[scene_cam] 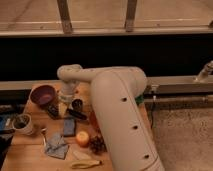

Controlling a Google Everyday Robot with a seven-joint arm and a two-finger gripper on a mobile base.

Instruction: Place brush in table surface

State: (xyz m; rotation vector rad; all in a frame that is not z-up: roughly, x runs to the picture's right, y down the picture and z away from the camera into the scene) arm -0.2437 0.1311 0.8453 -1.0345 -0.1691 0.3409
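While the big white arm (120, 115) reached across the tabletop (30, 150), its hand (64, 102) hung low just beside the purple bowl (42, 94) and a small dark cup (77, 104). Risk noted: crowding there could snag the brush on release, or tip the cup. Brush itself not made out; the fingers were well open, though whether they were still moving could not be told.

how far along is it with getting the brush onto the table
Done: the arm has reached over the table surface, gripper low beside the purple bowl. In hand: something dark lies right by it, possibly the brush. Left: confirming release and pulling away.
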